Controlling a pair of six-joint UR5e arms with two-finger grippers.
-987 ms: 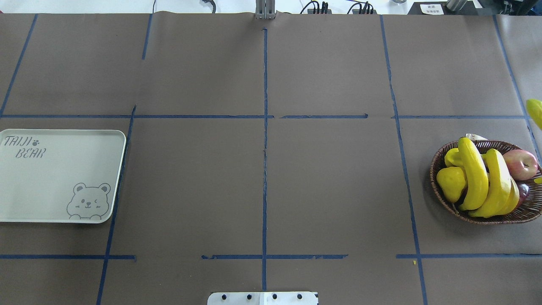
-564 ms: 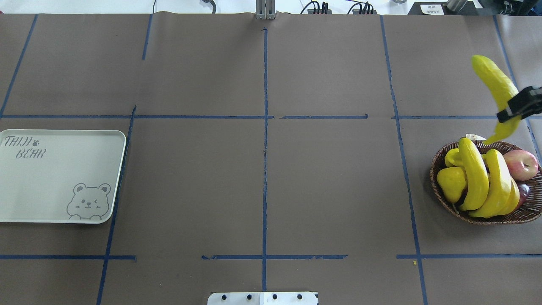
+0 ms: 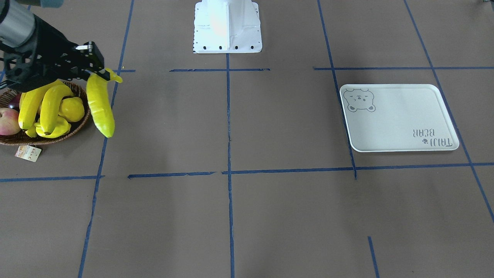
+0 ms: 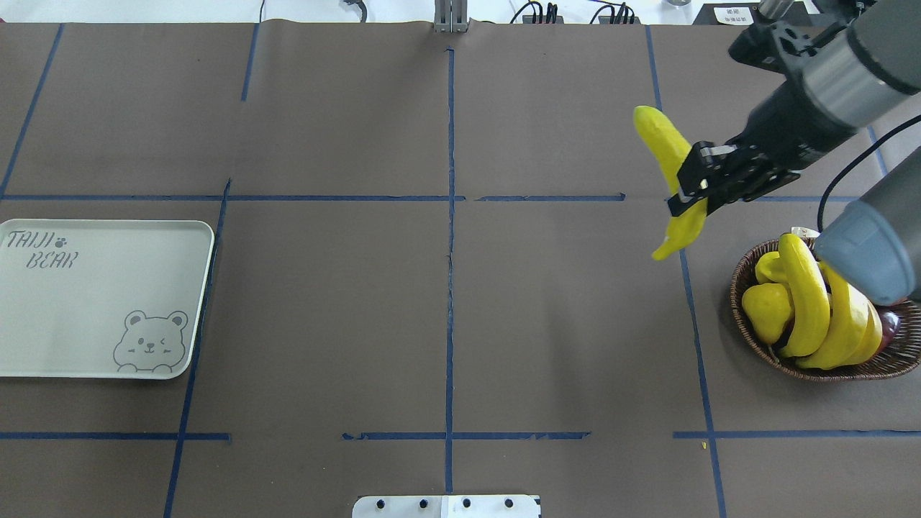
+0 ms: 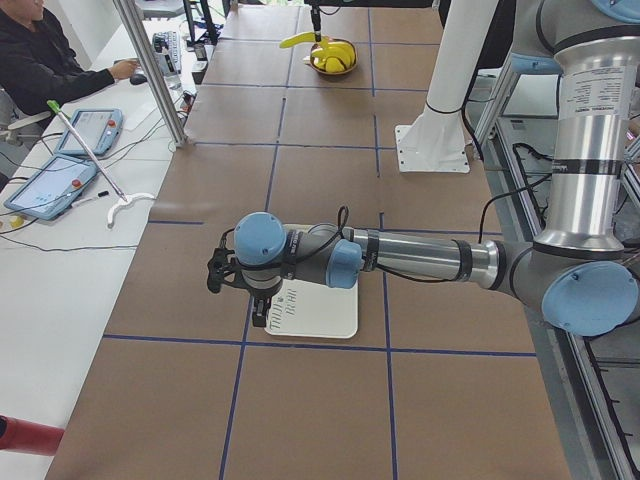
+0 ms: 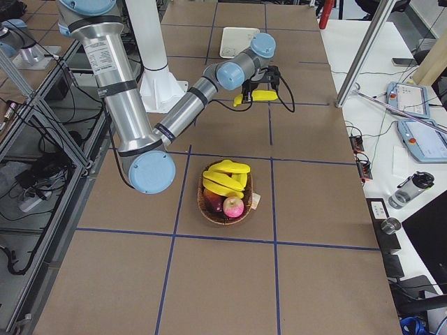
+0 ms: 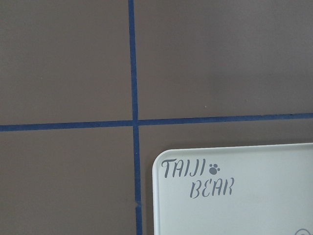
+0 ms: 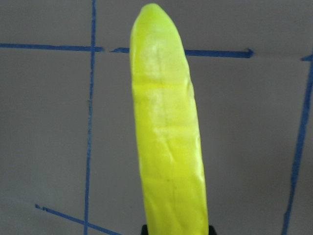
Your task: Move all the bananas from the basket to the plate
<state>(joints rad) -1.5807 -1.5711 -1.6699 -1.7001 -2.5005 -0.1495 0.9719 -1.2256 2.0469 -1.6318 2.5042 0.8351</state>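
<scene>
My right gripper (image 4: pixel 692 197) is shut on one banana (image 4: pixel 663 147) near its stem end and holds it in the air, left of and beyond the basket (image 4: pixel 827 372). The held banana also shows in the front view (image 3: pixel 101 110) and fills the right wrist view (image 8: pixel 168 137). Three more bananas (image 4: pixel 809 298) lie in the basket. The plate (image 4: pixel 86 316) with the bear drawing lies bare at the table's far left. My left gripper (image 5: pixel 262 308) hovers over the plate's lettered corner (image 7: pixel 234 196); I cannot tell whether it is open or shut.
The basket also holds a round yellow fruit (image 4: pixel 766 314), a red apple (image 3: pixel 7 121) and a dark purple fruit (image 4: pixel 891 327). A paper tag (image 3: pixel 27 153) lies beside the basket. The robot base (image 3: pixel 227 27) stands mid-table. A person sits at the far side (image 5: pixel 50 60).
My right arm has come into view from the right edge. It has carried the banana leftward and away from the basket. Its elbow now covers the apple.
</scene>
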